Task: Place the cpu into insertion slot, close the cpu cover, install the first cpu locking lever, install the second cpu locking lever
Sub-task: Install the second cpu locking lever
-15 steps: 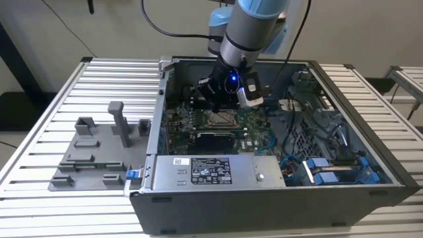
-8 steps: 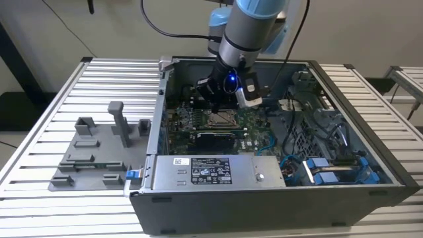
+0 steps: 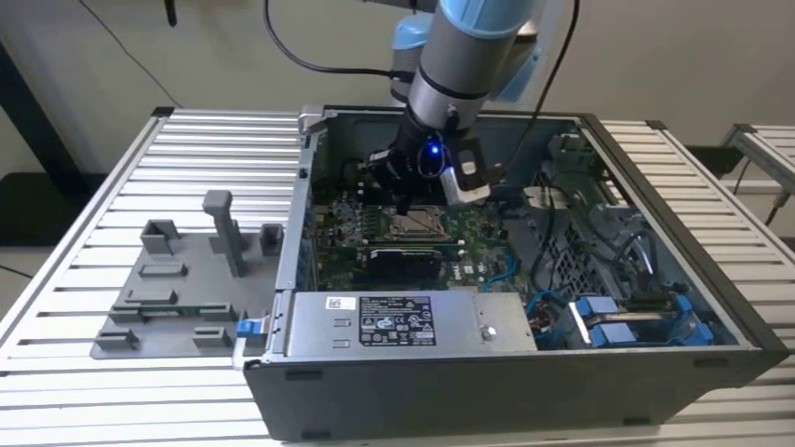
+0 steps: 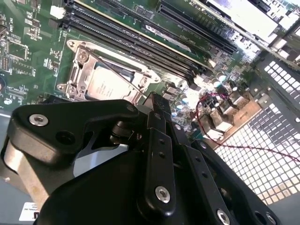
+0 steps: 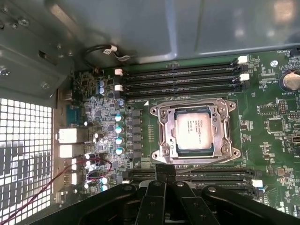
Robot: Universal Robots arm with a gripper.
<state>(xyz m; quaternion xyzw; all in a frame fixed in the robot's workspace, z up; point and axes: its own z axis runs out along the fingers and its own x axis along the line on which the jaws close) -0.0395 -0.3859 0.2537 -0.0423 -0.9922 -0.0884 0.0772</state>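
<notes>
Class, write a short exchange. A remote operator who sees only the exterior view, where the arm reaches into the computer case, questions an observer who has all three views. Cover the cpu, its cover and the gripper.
Operator: The arm blocks my view of the board. Is the cpu in its socket?
Observer: Yes. In the first wrist view the cpu lies flat in the socket, metal top up.
Operator: And the cpu cover?
Observer: The cpu cover lies down around the chip, which shows through its window.
Operator: Where is the gripper?
Observer: The gripper sits at the socket's edge, off the chip's top. I cannot tell if it touches anything.
</notes>
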